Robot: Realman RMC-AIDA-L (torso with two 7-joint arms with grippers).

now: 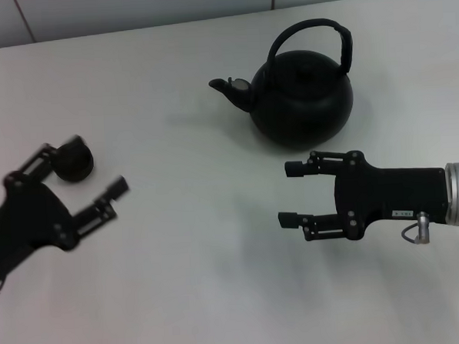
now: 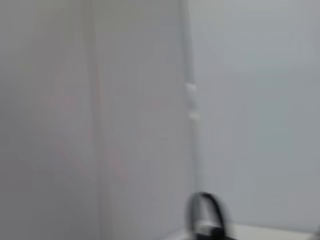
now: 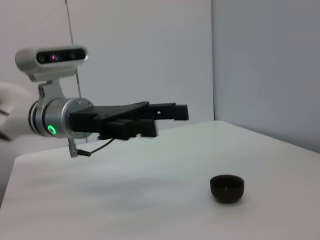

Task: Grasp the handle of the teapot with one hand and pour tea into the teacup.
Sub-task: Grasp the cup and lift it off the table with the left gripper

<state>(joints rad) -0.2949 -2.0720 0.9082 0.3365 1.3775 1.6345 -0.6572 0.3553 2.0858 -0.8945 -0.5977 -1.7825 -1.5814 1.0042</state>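
The matte-black teapot (image 1: 303, 99) stands on the white table at the back right, spout pointing left. Its arched handle (image 1: 314, 27) is upright over the lid. A blurred black arch in the left wrist view (image 2: 215, 207) looks like that handle. The small black teacup (image 1: 75, 165) sits at the left and also shows in the right wrist view (image 3: 226, 187). My left gripper (image 1: 98, 165) is open and empty, held above the table near the teacup. It appears in the right wrist view (image 3: 181, 112) well above the cup. My right gripper (image 1: 290, 193) is open and empty, in front of the teapot, not touching it.
The white table (image 1: 204, 281) stretches between the two grippers and toward the near edge. A pale wall (image 1: 129, 11) runs behind the table's far edge.
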